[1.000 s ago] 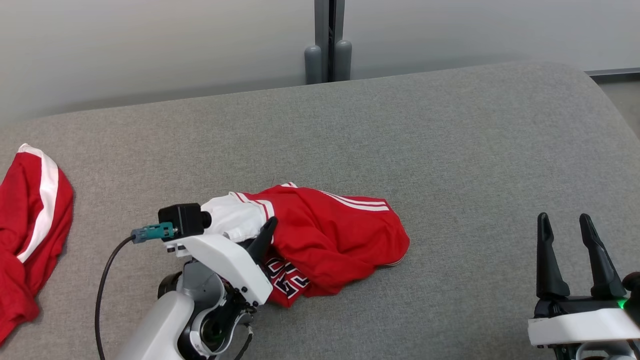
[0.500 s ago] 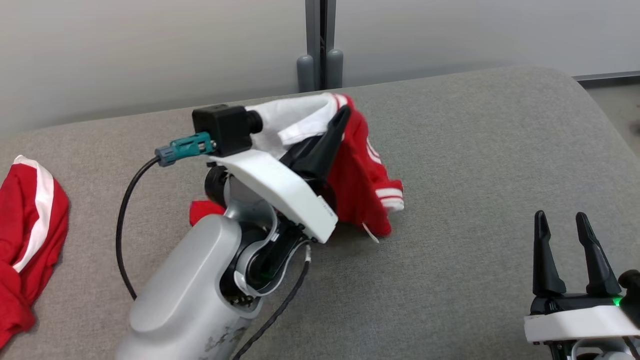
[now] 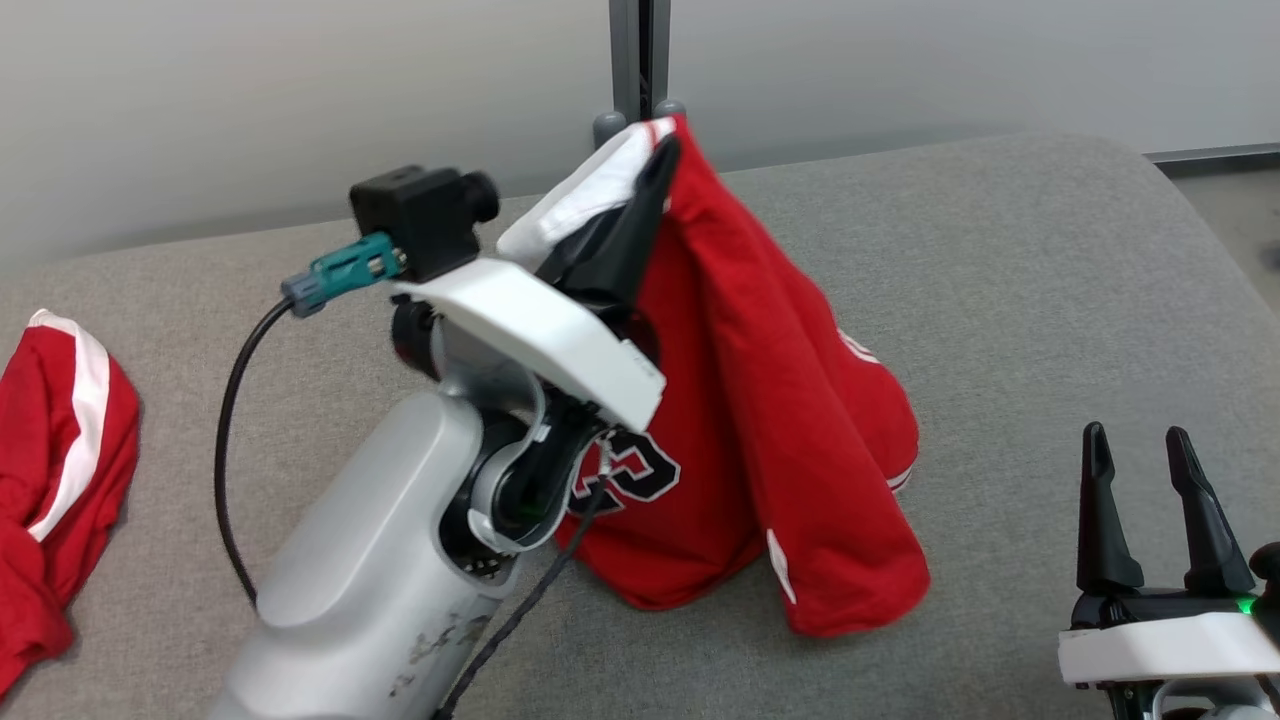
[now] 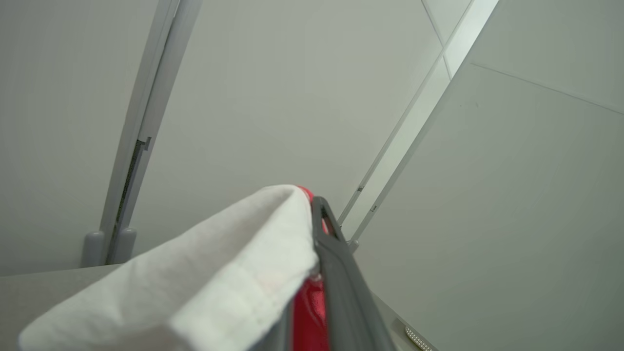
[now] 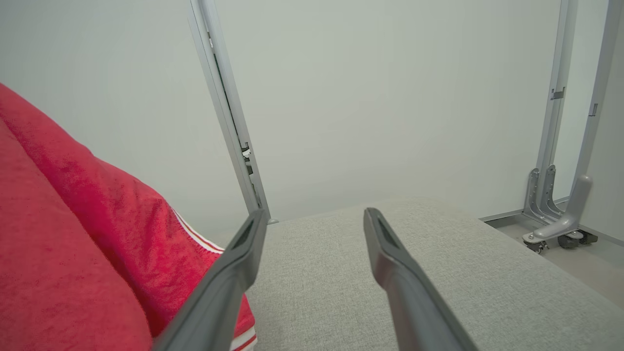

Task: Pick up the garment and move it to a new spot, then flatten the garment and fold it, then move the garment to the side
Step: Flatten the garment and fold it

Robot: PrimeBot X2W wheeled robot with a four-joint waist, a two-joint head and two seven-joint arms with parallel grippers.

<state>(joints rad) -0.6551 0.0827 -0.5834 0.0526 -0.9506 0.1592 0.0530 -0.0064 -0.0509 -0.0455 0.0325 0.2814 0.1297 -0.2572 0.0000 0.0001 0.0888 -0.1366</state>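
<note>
Nearest, at the lower right of the head view, the right gripper (image 3: 1137, 433) is held well above the grey padded surface (image 3: 1000, 280) with its two dark fingers pointing away from the robot and the jaws standing wide apart, nothing between them. In its own wrist view the right gripper (image 5: 316, 214) shows the same wide gap, with bare grey padding beyond it and red cloth just to one side.

To the left, the pale left arm (image 3: 350, 580) rises from the bottom edge and slants up toward the middle. A black cable (image 3: 225, 440) loops beside it, up to a small black camera (image 3: 420, 215) on the wrist.

The left gripper (image 3: 655, 155) is raised well above the surface and its jaws are pinched narrow on the garment (image 3: 790, 400), gripping it by a white-trimmed edge at the top. In the left wrist view one dark finger of the left gripper (image 4: 312, 207) presses against the red cloth, and the white part of the garment (image 4: 219, 273) covers the other finger.

The garment (image 5: 73, 234), red with white stripes and a dark printed figure, hangs from that grip like a tent in the middle of the surface. Its lower folds reach down to the padding between the two arms.

A second red garment (image 3: 50, 450) with a white stripe lies crumpled at the far left edge, well apart.

Behind the surface stand a grey metal post (image 3: 640, 50) and a plain pale wall (image 3: 250, 90)
</note>
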